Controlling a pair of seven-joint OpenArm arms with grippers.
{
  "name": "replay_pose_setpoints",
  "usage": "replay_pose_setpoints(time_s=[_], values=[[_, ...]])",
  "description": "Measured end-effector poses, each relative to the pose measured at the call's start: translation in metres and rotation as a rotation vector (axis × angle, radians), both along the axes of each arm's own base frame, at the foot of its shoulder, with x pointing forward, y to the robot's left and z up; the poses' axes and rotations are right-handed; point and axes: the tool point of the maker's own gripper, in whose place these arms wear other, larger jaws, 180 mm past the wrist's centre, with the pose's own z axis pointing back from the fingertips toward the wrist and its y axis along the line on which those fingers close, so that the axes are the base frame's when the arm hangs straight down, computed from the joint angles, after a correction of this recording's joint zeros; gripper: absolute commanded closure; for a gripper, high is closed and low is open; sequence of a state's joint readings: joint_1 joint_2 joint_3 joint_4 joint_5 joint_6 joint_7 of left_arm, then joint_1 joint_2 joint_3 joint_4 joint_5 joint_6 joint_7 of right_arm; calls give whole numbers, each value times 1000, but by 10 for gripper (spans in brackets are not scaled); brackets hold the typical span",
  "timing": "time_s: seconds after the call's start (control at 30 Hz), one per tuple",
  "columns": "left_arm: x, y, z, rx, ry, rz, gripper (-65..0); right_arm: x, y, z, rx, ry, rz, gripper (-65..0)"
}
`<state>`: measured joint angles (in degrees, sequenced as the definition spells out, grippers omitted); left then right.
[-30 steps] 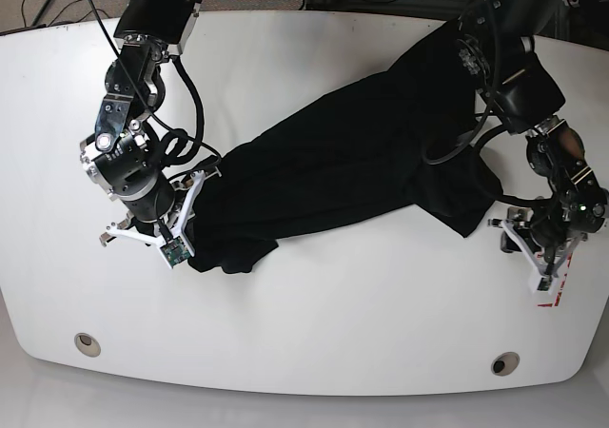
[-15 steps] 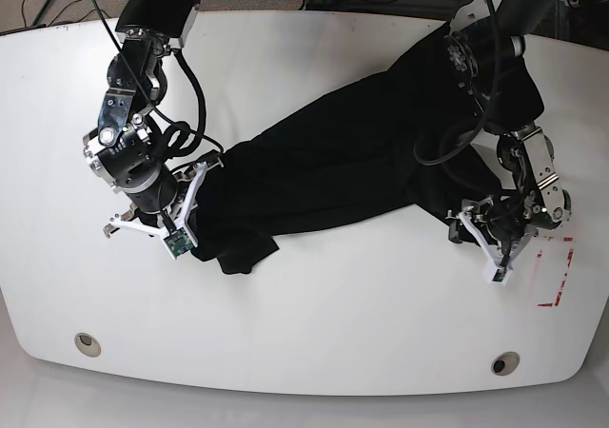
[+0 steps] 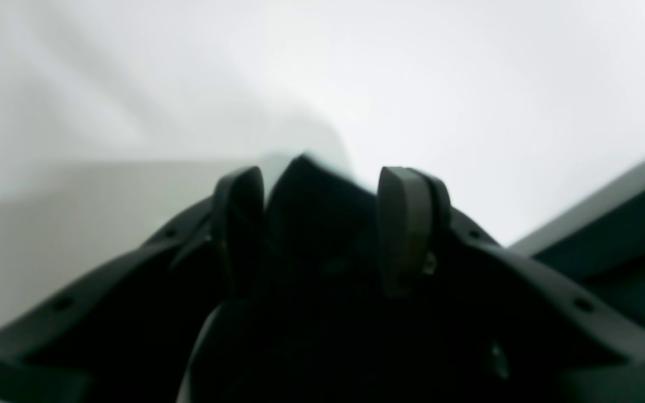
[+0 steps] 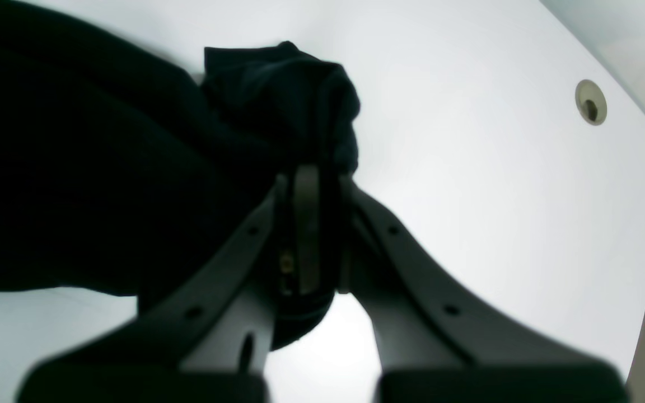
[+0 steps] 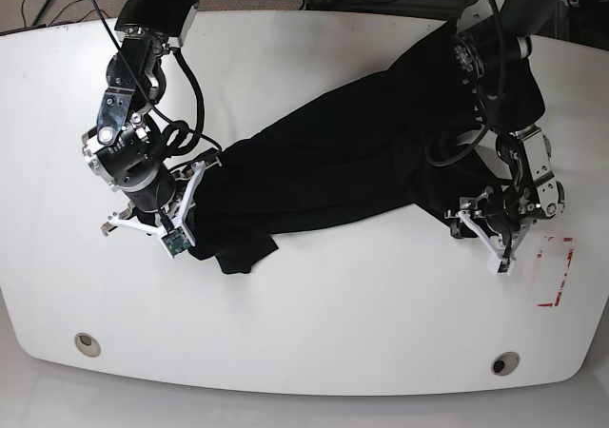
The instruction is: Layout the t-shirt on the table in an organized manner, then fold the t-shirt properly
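Left wrist view: the left pincer (image 3: 322, 224) stands parted around a black t-shirt (image 3: 311, 224) fold.

Right wrist view: the right pincer (image 4: 314, 184) clamps bunched cloth.

Base view: the shirt lies diagonally across the white worktop (image 5: 333, 323). No writing is readable.

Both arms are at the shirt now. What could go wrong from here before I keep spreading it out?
1. The left gripper has its jaws apart around a corner of the black t-shirt; closing may catch only a thin bit that slips.
2. The right gripper is shut on a bunched wad, so pulling could drag several layers instead of one edge.
3. The shirt lies twisted in a diagonal roll on the table; pulling both ends may tighten it rather than flatten it.
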<state>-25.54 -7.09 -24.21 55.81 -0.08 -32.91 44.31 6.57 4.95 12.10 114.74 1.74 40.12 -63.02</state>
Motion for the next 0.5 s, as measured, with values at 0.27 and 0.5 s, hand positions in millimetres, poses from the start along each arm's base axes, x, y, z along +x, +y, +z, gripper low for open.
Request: replay_pose_setpoints(time_s=[0.27,0.5], values=[[3,10,3,46,-16,-13,-310,0,1,0,4,-1,2,0],[0,8,-9,13,-7,-13,-310,0,0,0,1,0,-1,0]])
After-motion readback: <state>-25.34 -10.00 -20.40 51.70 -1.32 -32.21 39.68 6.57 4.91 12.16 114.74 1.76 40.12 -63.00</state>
